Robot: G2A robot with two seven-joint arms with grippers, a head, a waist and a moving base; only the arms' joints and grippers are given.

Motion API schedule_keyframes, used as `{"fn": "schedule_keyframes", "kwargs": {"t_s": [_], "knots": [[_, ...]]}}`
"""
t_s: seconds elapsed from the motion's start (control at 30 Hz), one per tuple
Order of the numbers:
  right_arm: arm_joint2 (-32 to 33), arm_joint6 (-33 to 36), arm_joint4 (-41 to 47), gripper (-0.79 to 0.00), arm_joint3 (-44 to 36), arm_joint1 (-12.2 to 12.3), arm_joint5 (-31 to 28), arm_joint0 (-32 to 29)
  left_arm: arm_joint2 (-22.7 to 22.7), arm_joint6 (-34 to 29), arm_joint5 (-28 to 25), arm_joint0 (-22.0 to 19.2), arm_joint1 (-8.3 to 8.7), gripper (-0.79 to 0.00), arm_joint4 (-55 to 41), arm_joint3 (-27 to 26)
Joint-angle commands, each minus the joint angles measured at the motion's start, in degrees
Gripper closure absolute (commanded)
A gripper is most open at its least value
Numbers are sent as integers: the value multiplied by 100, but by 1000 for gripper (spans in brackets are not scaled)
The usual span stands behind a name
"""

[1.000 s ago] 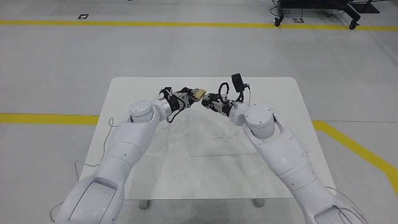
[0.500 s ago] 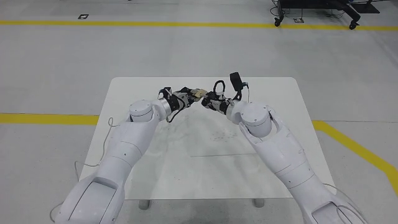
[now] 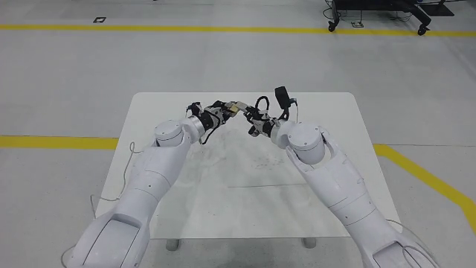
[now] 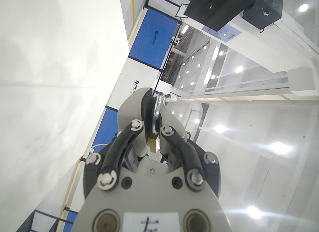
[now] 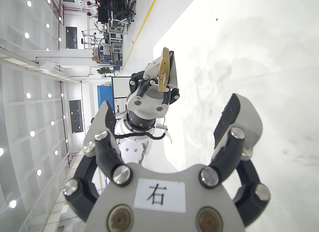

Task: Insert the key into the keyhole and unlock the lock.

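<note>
**Lock (image 5: 164, 67) clamped in left gripper (image 4: 155, 104), right gripper (image 5: 172, 108) spread and bare**

Just left of centre in the top view, the left gripper is held up off the table (image 3: 320, 208) and is closed on the lock. Its two pads press the flat faces of the brass body, so the narrow edge is turned toward the other arm. That hold looks chosen to keep the body from twisting while something is worked at its edge.

In the lower middle of the left wrist view, a silver metal part (image 4: 157, 109) runs up between the pads, with a bit of brass below it near the palm. Whether it is the shackle or the key I cannot tell. In the upper middle of the right wrist view, a small silver piece stands against the brass edge. It may be the key seated in the keyhole, but it is too small to be sure.

Just right of centre in the top view, the right gripper is near the lock and apart from it. Its jaws are spread wide with nothing between them, and they face the lock's edge. I judge it is lined up to close on the key's head and turn it, if the key is indeed in place.

Only the left gripper holds anything here, and what it holds is the lock.
</note>
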Motion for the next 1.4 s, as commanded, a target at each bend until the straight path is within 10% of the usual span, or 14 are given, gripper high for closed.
{"fn": "schedule_keyframes", "kwargs": {"t_s": [0.0, 0.3, 0.33, 0.57, 1.17, 1.37], "knots": [[0, 0, 0, -785, 0, 0, 0, 0, 20, 12, -101, 23, 6, 0, 115, -47], [1006, 687, 1870, -779, 77, 67, -1529, -709, -225, -283, -992, 404, 94, 0, 99, -567], [1107, 858, 2070, -363, 192, 77, -1646, -739, -251, -304, -1029, 433, 103, 0, 90, -599], [1067, 1368, 2171, 0, 678, 88, -1628, -461, -327, -656, -1152, 525, 152, 0, 139, -663], [682, 1793, 2464, 0, 1258, 7, -1585, 44, -362, -850, -1110, 483, 174, 0, 177, -578], [672, 1777, 2477, -120, 1232, 11, -1622, 26, -352, -863, -1084, 463, 173, 0, 197, -559]]}}
